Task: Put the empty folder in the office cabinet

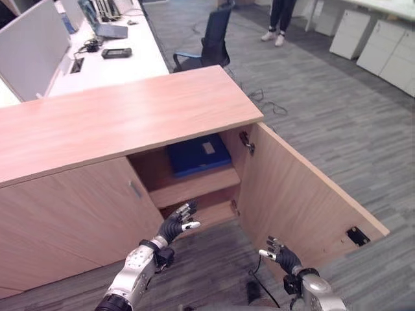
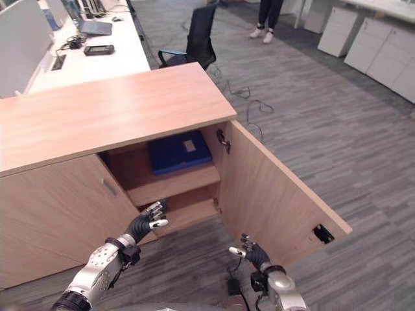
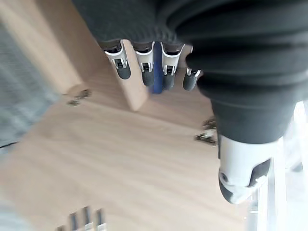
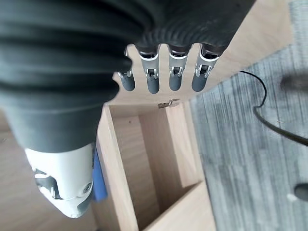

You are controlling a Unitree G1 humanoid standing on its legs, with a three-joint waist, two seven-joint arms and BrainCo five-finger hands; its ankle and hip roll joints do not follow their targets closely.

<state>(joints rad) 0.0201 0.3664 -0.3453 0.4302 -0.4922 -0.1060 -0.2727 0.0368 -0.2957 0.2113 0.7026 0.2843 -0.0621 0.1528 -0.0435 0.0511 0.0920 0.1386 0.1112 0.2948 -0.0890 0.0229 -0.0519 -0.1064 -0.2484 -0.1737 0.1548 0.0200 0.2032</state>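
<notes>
open-plan office, grey carpet: blue folder (image 1: 196, 154) flat on cabinet (image 1: 123, 116) upper shelf mid-frame, door (image 1: 305, 201) swung wide, left hand (image 1: 178, 222) and right hand (image 1: 277, 253) relaxed open, empty — placement looks done.

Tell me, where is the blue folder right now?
The blue folder lies flat on the upper shelf inside the open cabinet, just left of the swung-out door, above the left hand.

Both eye views look steeply down from head height at the cabinet (image 1: 123, 123) with its open door (image 1: 305, 201), sharing nearly the same scene. Each wrist view looks from very close along its own hand into the open cabinet.
</notes>
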